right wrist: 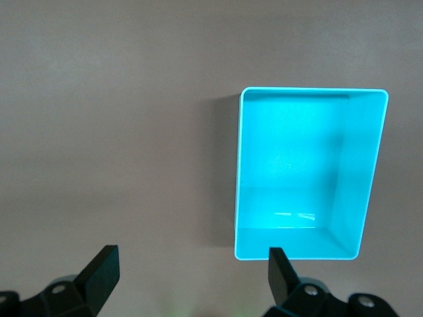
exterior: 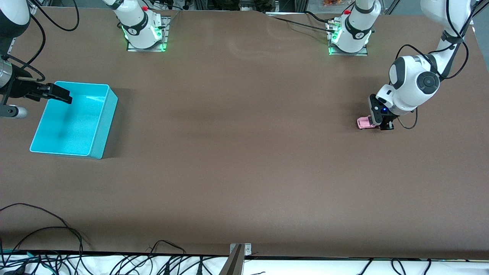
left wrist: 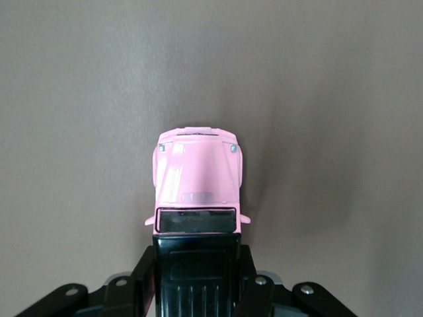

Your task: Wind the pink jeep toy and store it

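Observation:
The pink jeep toy [exterior: 365, 122] stands on the brown table toward the left arm's end. Its pink hood [left wrist: 196, 173] points away from the wrist camera and its black roof lies between the fingers [left wrist: 144, 276]. My left gripper [exterior: 384, 124] is down at the table, shut on the jeep's rear half. The turquoise bin [exterior: 100, 131] sits open and empty at the right arm's end of the table. My right gripper [exterior: 61, 94] hovers open over the bin's rim nearest that end, holding nothing; the bin [right wrist: 370, 172] shows just past one fingertip [right wrist: 277, 264].
Both arm bases [exterior: 145, 32] [exterior: 349, 36] stand along the table's edge farthest from the front camera. Cables [exterior: 46, 236] lie along the edge nearest that camera. A broad stretch of bare brown table [exterior: 237, 133] separates the jeep from the bin.

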`<state>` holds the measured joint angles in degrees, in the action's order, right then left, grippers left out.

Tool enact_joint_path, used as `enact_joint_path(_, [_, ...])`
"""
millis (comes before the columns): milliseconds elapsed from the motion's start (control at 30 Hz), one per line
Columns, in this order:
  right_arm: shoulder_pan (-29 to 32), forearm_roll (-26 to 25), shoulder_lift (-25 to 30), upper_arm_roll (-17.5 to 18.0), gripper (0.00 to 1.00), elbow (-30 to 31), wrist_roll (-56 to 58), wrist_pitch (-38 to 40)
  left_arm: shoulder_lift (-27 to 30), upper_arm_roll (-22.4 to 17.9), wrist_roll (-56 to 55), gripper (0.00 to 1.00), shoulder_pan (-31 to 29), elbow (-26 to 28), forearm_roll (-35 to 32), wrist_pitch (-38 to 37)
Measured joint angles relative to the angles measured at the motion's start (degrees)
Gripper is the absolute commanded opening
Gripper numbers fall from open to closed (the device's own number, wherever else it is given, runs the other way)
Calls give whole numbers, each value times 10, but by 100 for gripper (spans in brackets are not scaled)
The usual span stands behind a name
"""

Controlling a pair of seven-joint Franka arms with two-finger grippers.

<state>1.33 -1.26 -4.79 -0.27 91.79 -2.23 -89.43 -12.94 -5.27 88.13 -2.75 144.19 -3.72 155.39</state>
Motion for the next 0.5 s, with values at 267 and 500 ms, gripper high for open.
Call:
enact_joint_path(267, [0,0,0,0,100,0,0,0,-2,-15,25,0,-1,-2,0,1])
enact_joint_path(500, [0,0,0,0,100,0,0,0,-3,-31,51,0,-1,-3,0,3])
